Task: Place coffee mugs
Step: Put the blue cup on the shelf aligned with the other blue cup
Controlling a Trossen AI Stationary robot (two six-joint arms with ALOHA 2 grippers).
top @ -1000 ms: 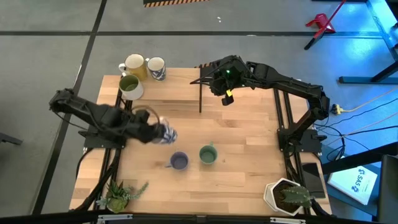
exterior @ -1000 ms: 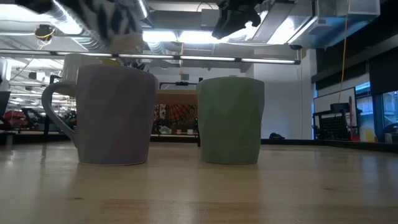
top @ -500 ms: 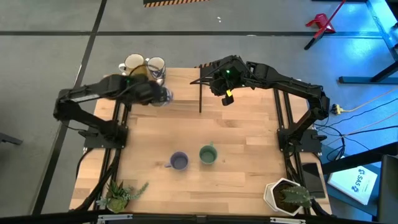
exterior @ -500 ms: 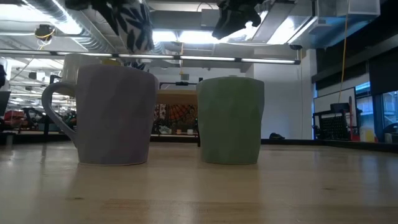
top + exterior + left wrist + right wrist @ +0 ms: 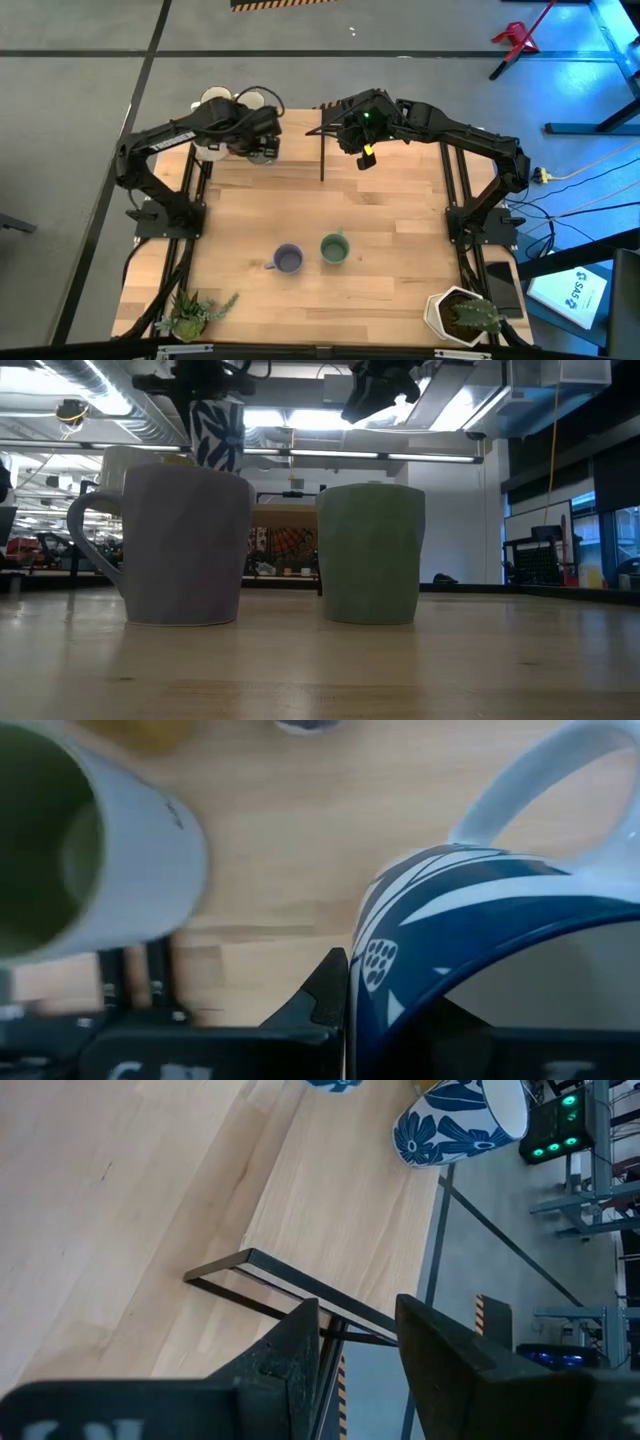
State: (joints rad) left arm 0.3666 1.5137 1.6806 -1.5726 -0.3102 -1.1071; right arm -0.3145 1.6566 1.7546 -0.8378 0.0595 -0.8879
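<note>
a blue-and-white patterned mug [image 5: 500,970] is held by the left gripper [image 5: 262,140], closed around its wall, above the far left corner of the table [image 5: 390,215]. in the low view the mug [image 5: 217,435] is seen lifted clear of the wood, upright. just beside it at that corner are crowded a pale yellow mug [image 5: 213,99], another blue-patterned mug [image 5: 254,100] and an olive green mug [image 5: 70,850] (the arm hides most of them from above). a thin black metal rack [image 5: 322,140] is set at the far edge, between the two grippers. the right gripper [image 5: 362,135] is kept over the far middle of the table, its fingers [image 5: 445,1365] parted and empty. well apart, near the front, a purple-blue mug [image 5: 288,259] and a sage green mug [image 5: 334,248] are stood side by side. two potted plants, a small one [image 5: 190,315] and one in a white pot [image 5: 462,316], are placed at the front corners.
</note>
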